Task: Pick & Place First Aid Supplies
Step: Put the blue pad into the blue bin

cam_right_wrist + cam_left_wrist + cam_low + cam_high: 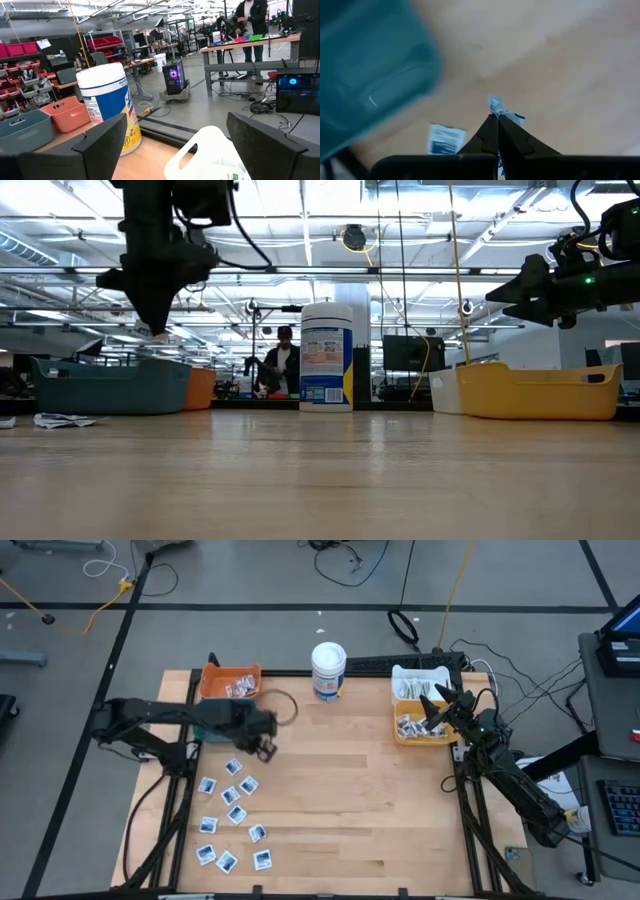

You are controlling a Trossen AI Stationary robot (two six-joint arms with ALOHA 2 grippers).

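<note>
The left gripper [496, 118] pinches 1 crumpled white-and-blue packet [496, 106] at its tip, raised above the wooden table [360, 800]; only the left wrist view shows this. Flat square packets [232, 815] lie scattered at 7 o'clock. The right gripper [175, 135] hangs spread wide over the yellow bin [420, 730].

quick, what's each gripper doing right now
Left gripper: shut on a white-and-blue sachet, lifted above the table near the teal bin.
Right gripper: open, empty, above the yellow bin.
</note>
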